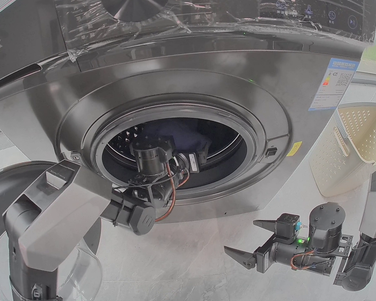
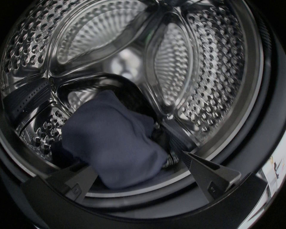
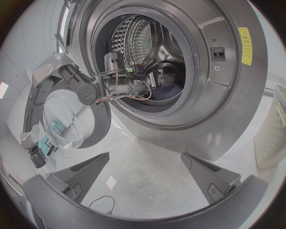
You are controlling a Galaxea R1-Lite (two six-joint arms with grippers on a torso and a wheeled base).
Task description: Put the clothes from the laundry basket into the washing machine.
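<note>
A dark blue garment (image 2: 113, 143) lies on the bottom of the washing machine drum (image 2: 208, 74), just beyond my left gripper (image 2: 143, 176). That gripper is open inside the round door opening (image 1: 170, 110), and its fingers (image 2: 208, 176) stand on either side of the cloth without clamping it. The garment (image 1: 186, 135) shows behind the left wrist in the head view. My right gripper (image 1: 247, 240) hangs open and empty over the floor in front of the machine, below and right of the opening. The cream laundry basket (image 1: 358, 147) stands upright beside the machine's right side.
The machine's glass door (image 3: 74, 119) is swung open to the left, beside my left arm. Grey floor tiles (image 1: 187, 265) stretch in front of the machine. A thin cable (image 3: 101, 202) lies on the floor near the right gripper.
</note>
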